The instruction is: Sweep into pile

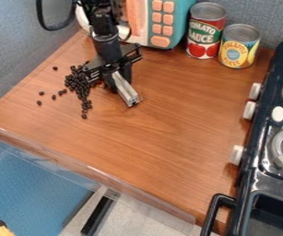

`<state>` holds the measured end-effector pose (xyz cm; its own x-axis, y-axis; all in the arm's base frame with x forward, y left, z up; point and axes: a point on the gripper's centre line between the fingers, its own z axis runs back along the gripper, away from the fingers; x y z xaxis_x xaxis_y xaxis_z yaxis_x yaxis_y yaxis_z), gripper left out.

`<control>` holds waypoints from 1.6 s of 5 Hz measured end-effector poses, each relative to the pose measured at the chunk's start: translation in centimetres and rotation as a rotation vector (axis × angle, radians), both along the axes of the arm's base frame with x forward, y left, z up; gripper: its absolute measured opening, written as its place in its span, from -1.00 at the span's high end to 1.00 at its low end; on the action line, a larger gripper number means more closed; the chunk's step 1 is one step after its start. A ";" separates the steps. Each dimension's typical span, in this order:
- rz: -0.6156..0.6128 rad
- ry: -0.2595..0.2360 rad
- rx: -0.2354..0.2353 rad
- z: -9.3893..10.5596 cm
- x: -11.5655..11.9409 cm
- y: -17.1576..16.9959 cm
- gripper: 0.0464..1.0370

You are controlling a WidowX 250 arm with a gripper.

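Observation:
The black gripper [117, 79] hangs over the upper left of the brown counter, shut on a silver bar-shaped tool [126, 89]. The tool's free end points down and to the right, low over the wood. Small black beans [78, 83] lie in a loose cluster just left of the gripper, with a short trail running toward the front. Several stray beans [53, 97] are scattered farther left. The gripper's body hides part of the counter beside the cluster's right edge.
A teal toy microwave [179, 20] stands behind the arm. Two cans, a tomato sauce can [205, 31] and a pineapple can [239, 46], are at the back. The dark toy stove [248, 177] borders the right side, and a clear rail [88, 171] runs along the front edge.

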<state>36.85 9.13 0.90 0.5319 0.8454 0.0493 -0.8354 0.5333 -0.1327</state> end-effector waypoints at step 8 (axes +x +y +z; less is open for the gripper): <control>-0.017 -0.064 -0.019 2.5 3.2 -2.7 0.32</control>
<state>40.05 6.41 3.41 0.5427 0.8372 0.0679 -0.8157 0.5446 -0.1953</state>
